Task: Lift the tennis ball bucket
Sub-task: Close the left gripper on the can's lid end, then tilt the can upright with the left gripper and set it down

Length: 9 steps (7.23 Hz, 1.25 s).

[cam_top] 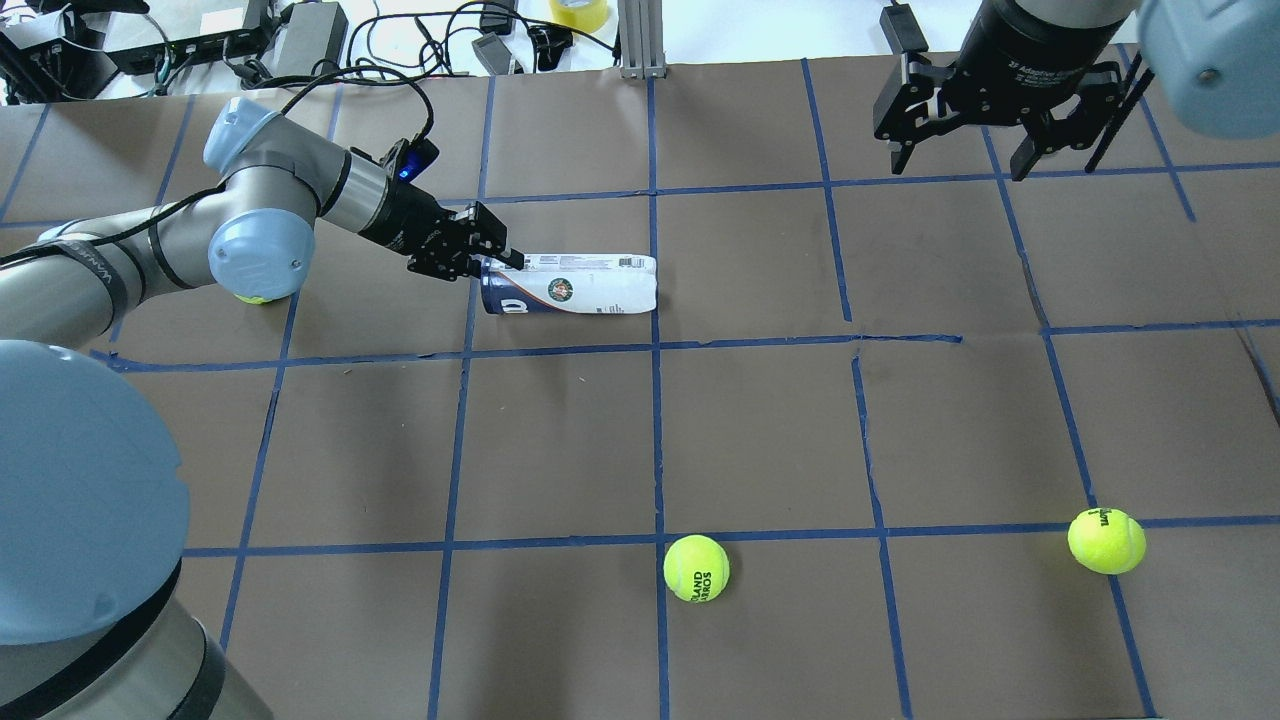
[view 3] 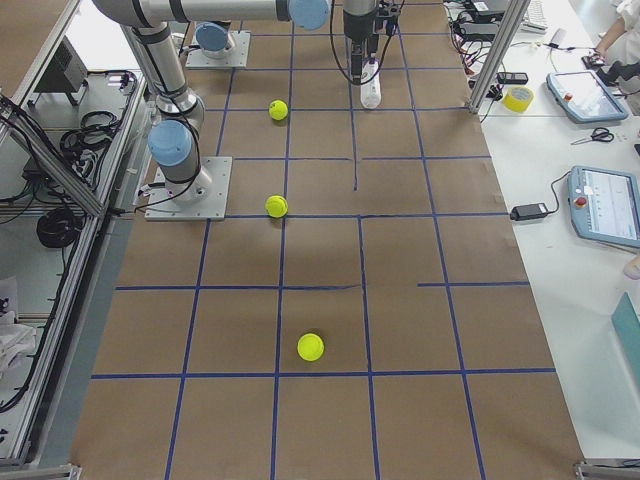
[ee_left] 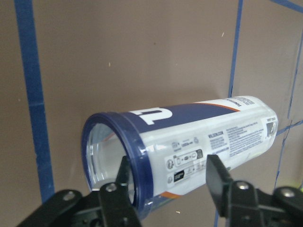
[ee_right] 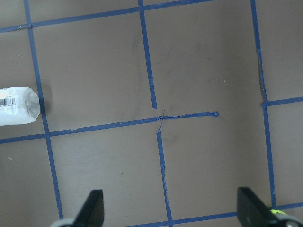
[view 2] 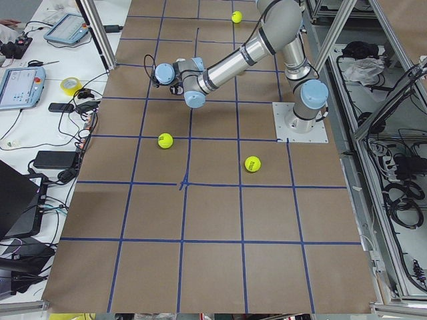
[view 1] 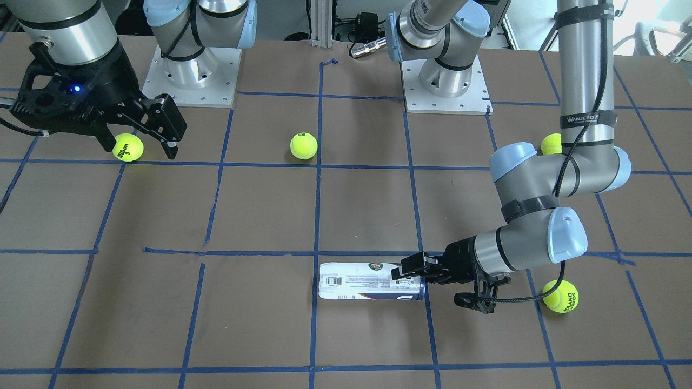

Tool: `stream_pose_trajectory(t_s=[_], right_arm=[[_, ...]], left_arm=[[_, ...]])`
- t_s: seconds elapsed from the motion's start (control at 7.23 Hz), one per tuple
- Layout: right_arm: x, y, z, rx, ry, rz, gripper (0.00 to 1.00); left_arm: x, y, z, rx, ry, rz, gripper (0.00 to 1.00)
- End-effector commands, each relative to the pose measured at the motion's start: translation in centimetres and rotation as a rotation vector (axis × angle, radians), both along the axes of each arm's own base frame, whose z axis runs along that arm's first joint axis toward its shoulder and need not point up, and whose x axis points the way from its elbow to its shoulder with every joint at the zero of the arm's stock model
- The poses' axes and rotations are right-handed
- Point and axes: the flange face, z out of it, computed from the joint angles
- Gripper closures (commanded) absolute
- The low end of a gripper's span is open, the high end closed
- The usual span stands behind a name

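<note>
Left wrist-mounted view: the left pincer [ee_left: 168, 163] is shown parted, with the rim of the tennis ball bucket [ee_left: 199, 127] at its open navy end lying between the fingers; no firm grip can be confirmed. The bucket is laid on its side on the surface [cam_top: 760, 430], its long axis running away from this nearer pincer toward the centre line. The right pincer [cam_top: 958, 165], also parted, is held well apart. Counted: one bucket, four loose tennis balls [view 1: 303, 146].

One tennis ball [view 1: 550, 142] half hidden behind the left arm [view 1: 573, 173], tennis ball bucket [ee_right: 16, 106] cut by right wrist view's left edge.
</note>
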Motion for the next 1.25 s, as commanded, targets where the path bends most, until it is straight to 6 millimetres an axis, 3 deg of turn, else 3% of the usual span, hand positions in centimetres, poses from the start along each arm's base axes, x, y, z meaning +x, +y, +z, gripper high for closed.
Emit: stream_pose_trajectory(t_s=[0.0, 0.14, 0.42, 0.69, 0.83, 0.97, 1.11], right_arm=[[0.0, 0.0, 0.0, 0.000, 0.000, 0.000, 0.00], [0.0, 0.0, 0.0, 0.000, 0.000, 0.000, 0.00], [0.0, 0.0, 0.0, 0.000, 0.000, 0.000, 0.00], [0.0, 0.0, 0.0, 0.000, 0.000, 0.000, 0.00], [0.0, 0.0, 0.0, 0.000, 0.000, 0.000, 0.00], [0.0, 0.0, 0.0, 0.000, 0.000, 0.000, 0.00], [0.0, 0.0, 0.0, 0.000, 0.000, 0.000, 0.00]], left_arm=[[0.0, 0.0, 0.5, 0.016, -0.007, 0.029, 1.00], [0.1, -0.2, 2.4, 0.016, -0.016, 0.069, 1.00], [-0.2, -2.2, 8.1, -0.014, -0.175, 0.102, 1.00], [-5.0, -2.9, 13.9, -0.057, -0.385, 0.104, 1.00], [-6.3, -2.7, 16.1, -0.078, -0.417, 0.105, 1.00], [-6.2, -3.0, 16.8, -0.088, -0.496, 0.097, 1.00], [-7.7, -2.8, 17.7, -0.109, -0.537, 0.075, 1.00]])
